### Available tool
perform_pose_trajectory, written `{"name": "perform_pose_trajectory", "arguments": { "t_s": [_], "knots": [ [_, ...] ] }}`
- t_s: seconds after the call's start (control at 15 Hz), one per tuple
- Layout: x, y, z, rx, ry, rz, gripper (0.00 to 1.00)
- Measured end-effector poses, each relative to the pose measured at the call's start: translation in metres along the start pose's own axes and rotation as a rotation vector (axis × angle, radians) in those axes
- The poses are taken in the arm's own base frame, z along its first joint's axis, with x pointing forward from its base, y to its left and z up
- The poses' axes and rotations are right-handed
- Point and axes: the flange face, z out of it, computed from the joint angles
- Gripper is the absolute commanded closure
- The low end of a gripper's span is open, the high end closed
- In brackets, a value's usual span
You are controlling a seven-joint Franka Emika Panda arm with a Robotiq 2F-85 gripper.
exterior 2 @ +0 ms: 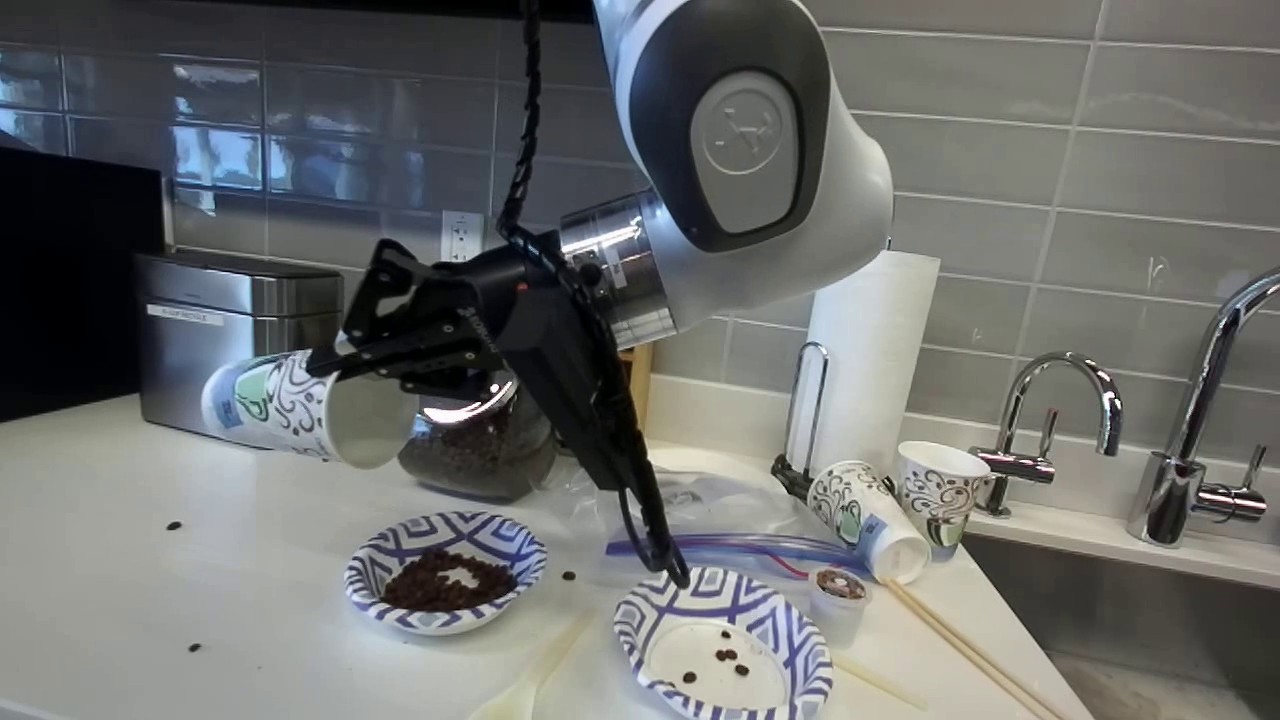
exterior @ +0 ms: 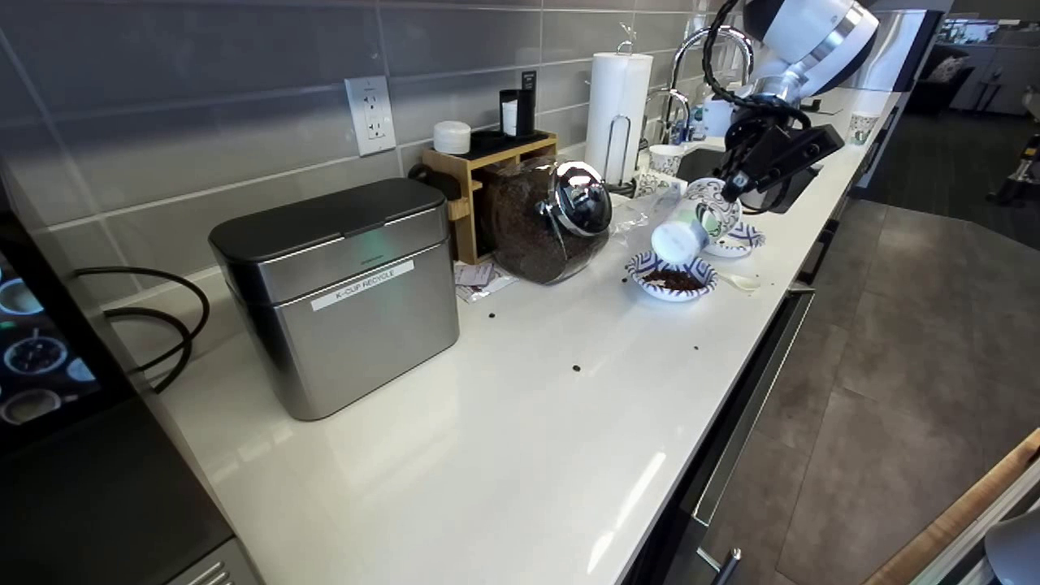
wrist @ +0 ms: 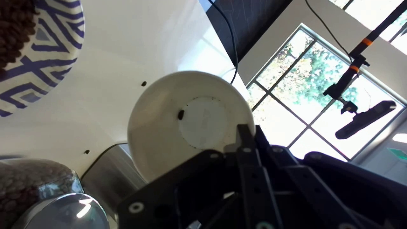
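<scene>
the tool [wrist: 251,130] pinches a tilted cup [exterior 2: 285,405] (bean [wrist: 181,114] inside).

Parts being cropped and covered
In the wrist view, the bowl [wrist: 60,41] is being cut off at the top left; the bin [wrist: 109,173] is being partly hidden by the cup [wrist: 159,133], and the cup by the gripper [wrist: 251,128]. In an exterior view, the arm [exterior 2: 755,140] is being cropped at the top.

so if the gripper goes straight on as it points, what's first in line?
First, the paper cup, held by its rim in the gripper. Past it, perhaps the countertop or steel bin; the line is hidden and depth unclear.
</scene>
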Motion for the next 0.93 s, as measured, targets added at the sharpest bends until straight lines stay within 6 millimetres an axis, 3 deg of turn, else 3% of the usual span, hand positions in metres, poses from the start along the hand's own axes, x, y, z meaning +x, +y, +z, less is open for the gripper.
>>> {"name": "perform_pose_trajectory", "arguments": {
  "t_s": [0.53, 0.93],
  "knots": [
    [0.001, 0.004, -0.001, 0.023, 0.011, -0.041, 0.99],
    [-0.01, 0.01, -0.006, 0.124, 0.044, -0.143, 0.99]
  ]
}}
